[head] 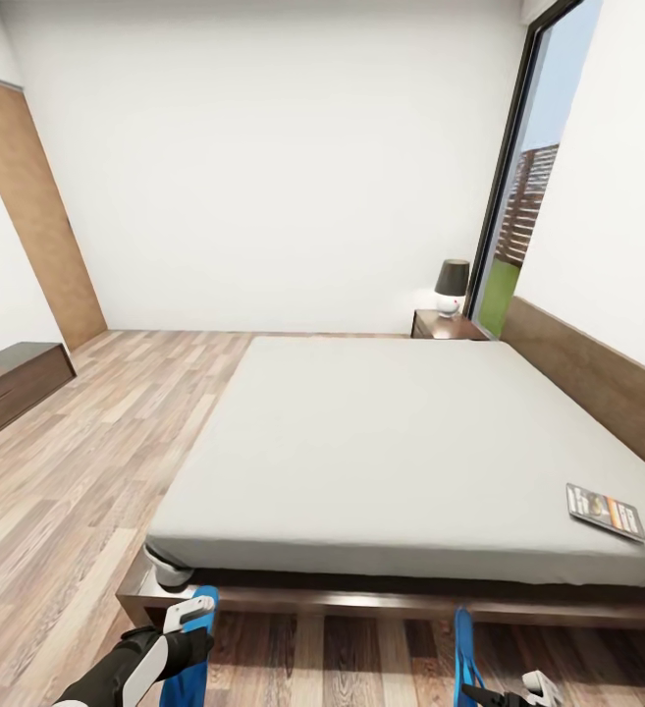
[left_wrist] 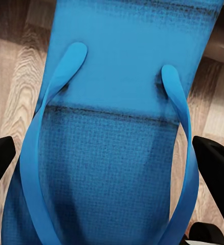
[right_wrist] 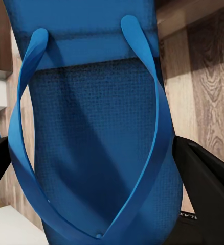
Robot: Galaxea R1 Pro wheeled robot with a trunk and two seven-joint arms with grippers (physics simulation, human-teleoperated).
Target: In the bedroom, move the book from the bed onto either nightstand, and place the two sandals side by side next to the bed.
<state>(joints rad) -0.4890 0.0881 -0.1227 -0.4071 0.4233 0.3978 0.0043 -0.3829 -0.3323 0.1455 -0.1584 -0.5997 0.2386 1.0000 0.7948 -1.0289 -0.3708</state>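
From the head view we see the bed (head: 401, 442) with the book (head: 606, 512) lying flat near the mattress's front right corner, and a nightstand (head: 447, 325) carrying a lamp (head: 451, 286) beyond its far right corner. Low in that view, each arm holds a blue sandal above the wood floor (head: 86, 471) just before the bed's front edge. The wrist views add the grip: the left gripper (left_wrist: 109, 163) is clamped across the left sandal (left_wrist: 127, 76), and the right gripper (right_wrist: 99, 163) likewise across the right sandal (right_wrist: 91, 117).
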